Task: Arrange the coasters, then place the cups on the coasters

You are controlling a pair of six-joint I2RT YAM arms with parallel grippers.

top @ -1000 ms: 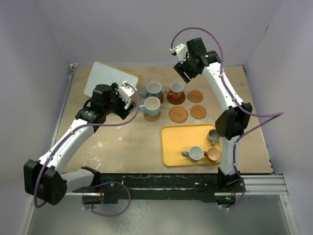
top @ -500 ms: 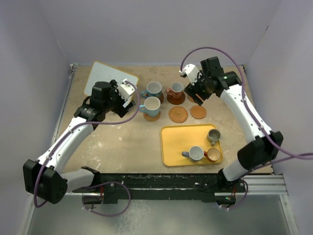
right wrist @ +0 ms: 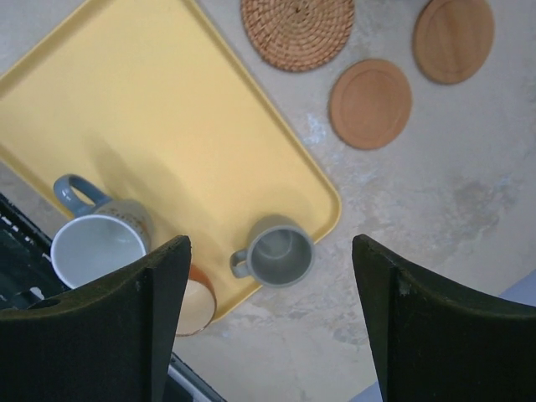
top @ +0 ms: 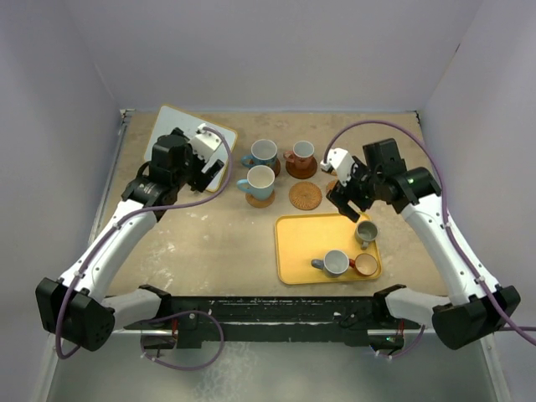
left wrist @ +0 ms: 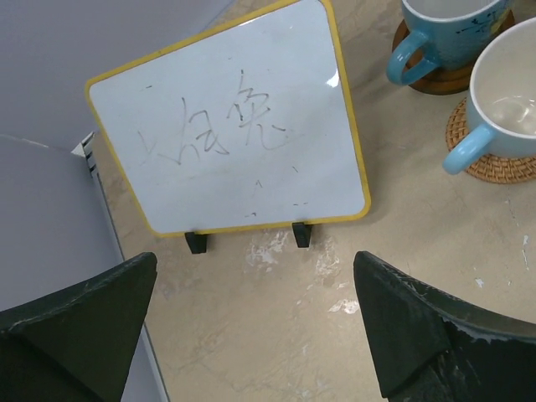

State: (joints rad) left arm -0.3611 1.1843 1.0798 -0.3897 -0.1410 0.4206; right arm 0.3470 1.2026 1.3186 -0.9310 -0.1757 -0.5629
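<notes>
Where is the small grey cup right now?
Top view, right side: the grey cup stands in the far right corner of the yellow tray, just beyond the orange-brown cup and the blue-grey cup.

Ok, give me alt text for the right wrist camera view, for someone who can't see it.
The open right gripper hangs over a yellow tray holding a grey cup, a blue-grey cup and a partly hidden orange-brown cup. Beyond the tray, a woven coaster and two smooth wooden coasters lie bare on the table.
</notes>
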